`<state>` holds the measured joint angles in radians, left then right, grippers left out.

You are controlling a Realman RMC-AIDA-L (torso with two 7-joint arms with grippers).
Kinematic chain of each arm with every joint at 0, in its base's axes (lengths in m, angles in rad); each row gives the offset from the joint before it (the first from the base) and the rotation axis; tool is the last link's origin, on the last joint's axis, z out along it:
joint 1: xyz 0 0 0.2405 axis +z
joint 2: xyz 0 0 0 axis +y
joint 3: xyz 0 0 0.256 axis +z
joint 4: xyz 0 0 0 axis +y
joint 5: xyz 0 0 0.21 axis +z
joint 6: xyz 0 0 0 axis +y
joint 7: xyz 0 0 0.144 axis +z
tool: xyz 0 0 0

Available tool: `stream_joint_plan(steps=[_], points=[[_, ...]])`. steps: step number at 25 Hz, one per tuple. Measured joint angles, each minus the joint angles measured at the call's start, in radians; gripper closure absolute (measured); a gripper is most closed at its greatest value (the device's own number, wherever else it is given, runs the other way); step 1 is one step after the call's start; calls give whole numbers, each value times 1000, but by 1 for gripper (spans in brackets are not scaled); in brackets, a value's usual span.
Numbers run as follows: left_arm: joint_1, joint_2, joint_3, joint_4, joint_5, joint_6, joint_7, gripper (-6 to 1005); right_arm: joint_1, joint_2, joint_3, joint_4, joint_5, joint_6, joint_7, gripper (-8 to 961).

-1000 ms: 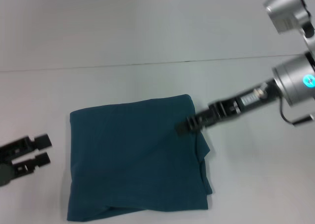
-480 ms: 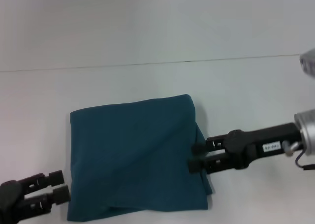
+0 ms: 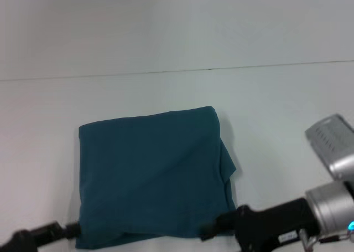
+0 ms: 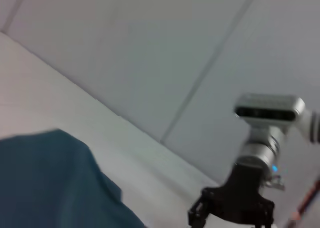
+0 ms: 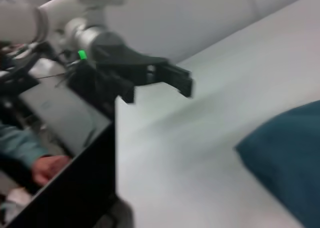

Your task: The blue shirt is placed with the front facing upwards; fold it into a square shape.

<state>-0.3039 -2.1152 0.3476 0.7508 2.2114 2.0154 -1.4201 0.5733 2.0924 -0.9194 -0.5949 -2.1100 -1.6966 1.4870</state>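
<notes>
One dark teal-blue cotton shirt (image 3: 154, 177) lies folded into a rough square on the pale grey tabletop (image 3: 276, 113), a little left of centre and toward the near side. Its far and left edges run fairly straight; the right edge is uneven, with a loose flap bulging out and a fold line across the near left corner. Only plain teal fabric faces up, and no lettering or label can be read on it.

Open table surrounds the cloth on the left, far and right sides. At the near edge both arms come in low. The right gripper (image 3: 209, 231), black on a silver wrist, sits at the shirt's near right corner, and the left wrist view shows its fingers (image 4: 200, 215) apart with nothing between them. The left gripper (image 3: 71, 230) sits just beside the near left corner; in the right wrist view (image 5: 157, 80) its black fingers are spread and hold nothing.

A thin dark seam (image 3: 166, 72) crosses the surface beyond the shirt, with more pale grey behind it.
</notes>
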Motion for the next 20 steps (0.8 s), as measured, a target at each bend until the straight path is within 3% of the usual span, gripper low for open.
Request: stream_joint_plan(steps=[6, 20], points=[[-4, -16, 105, -1, 43, -18, 40, 185, 12, 3, -14, 81, 13, 1, -53, 194], [-41, -16, 141, -49, 45, -87, 69, 186, -24, -6, 13, 81, 65, 1, -73, 193]])
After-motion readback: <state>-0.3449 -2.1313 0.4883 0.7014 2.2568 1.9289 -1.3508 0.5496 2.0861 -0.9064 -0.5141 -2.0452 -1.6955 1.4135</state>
